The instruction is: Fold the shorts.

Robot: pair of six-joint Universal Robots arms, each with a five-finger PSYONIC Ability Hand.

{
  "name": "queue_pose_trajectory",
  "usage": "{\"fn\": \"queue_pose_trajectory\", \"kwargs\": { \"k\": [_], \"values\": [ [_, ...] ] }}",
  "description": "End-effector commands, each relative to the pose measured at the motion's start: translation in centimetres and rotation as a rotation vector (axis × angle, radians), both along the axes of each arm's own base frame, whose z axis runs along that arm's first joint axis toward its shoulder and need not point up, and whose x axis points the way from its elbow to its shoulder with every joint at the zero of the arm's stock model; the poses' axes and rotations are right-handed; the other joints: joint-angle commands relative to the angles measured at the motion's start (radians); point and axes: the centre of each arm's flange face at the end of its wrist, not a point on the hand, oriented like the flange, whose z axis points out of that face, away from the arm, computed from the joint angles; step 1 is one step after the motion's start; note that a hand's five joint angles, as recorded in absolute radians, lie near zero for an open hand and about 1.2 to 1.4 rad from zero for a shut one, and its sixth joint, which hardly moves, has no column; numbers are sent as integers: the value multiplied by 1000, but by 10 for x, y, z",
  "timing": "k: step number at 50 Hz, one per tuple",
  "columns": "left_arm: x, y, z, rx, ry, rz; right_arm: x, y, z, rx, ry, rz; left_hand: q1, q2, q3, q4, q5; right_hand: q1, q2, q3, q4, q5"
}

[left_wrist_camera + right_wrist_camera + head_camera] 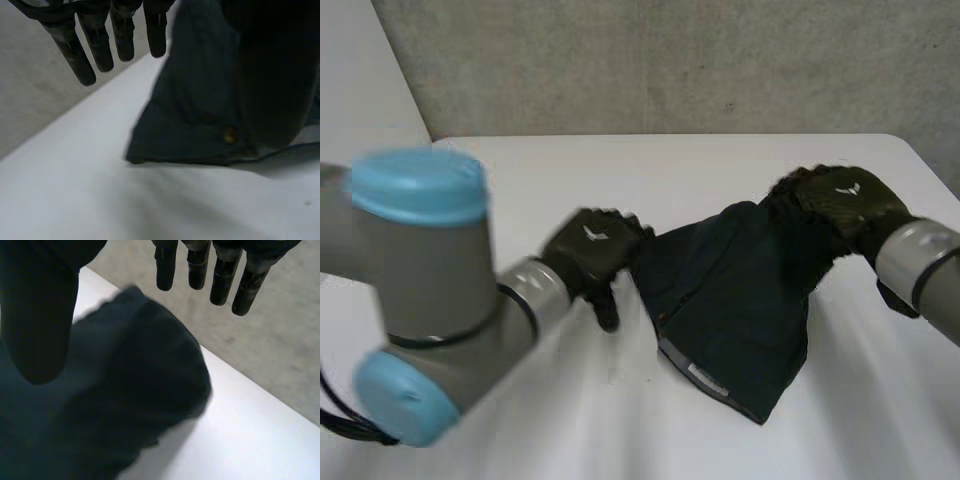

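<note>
Dark navy shorts (735, 300) lie bunched on the white table (570, 180), right of its middle, with a pale waistband label toward the near edge. My left hand (592, 250) is at the shorts' left edge, open, its straight fingers (100, 45) hanging above bare table beside the cloth (190, 110). A small brass button (229, 135) shows near that edge. At the far right corner of the shorts my right hand (840, 200) is open too. Its fingers (220, 275) point past the cloth (125, 405), and its thumb (35, 315) is above the fabric.
A grey concrete wall (670, 60) stands behind the table's far edge. The left arm's big grey joint with its light-blue cap (420, 190) fills the near left. Bare table surface (570, 420) lies in front of the shorts.
</note>
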Motion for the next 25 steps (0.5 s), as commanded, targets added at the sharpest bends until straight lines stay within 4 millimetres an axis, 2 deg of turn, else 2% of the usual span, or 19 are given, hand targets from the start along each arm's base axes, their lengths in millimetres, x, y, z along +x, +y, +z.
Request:
{"fn": "queue_pose_trajectory", "kwargs": {
  "k": [1,7,13,17,18,21,22,25],
  "values": [
    [-30,11,-42,98,45,-40,-35,-4,-26,-48,-53,-130,140,148,150,145,143,-36,-51,-41,-64,-68],
    [-50,15,-68,147,34,-66,-47,0,-42,-42,-96,-177,146,154,156,150,148,-36,-51,-41,-64,-68],
    [-65,16,-76,139,39,-93,-47,1,-46,-33,-94,-179,242,250,252,247,245,-36,-51,-41,-64,-68],
    [-73,8,-83,128,40,-83,-47,1,-46,-34,-94,-179,459,467,469,464,462,-36,-51,-41,-64,-68],
    [-75,4,-85,117,41,-68,-47,1,-45,-38,-96,-179,643,651,653,648,646,-36,-51,-41,-64,-68],
    [-77,-4,-91,102,33,-26,-47,3,-44,-41,-97,-179,929,937,939,933,931,-36,-51,-41,-64,-68],
    [-77,-10,-93,84,26,11,-47,5,-44,-41,-97,-179,1133,1141,1143,1137,1135,-36,-51,-41,-64,-68],
    [-77,-21,-90,38,22,87,-48,5,-45,-38,-96,-182,1135,1143,1145,1139,1138,-36,-51,-41,-64,-68]
  ]
}}
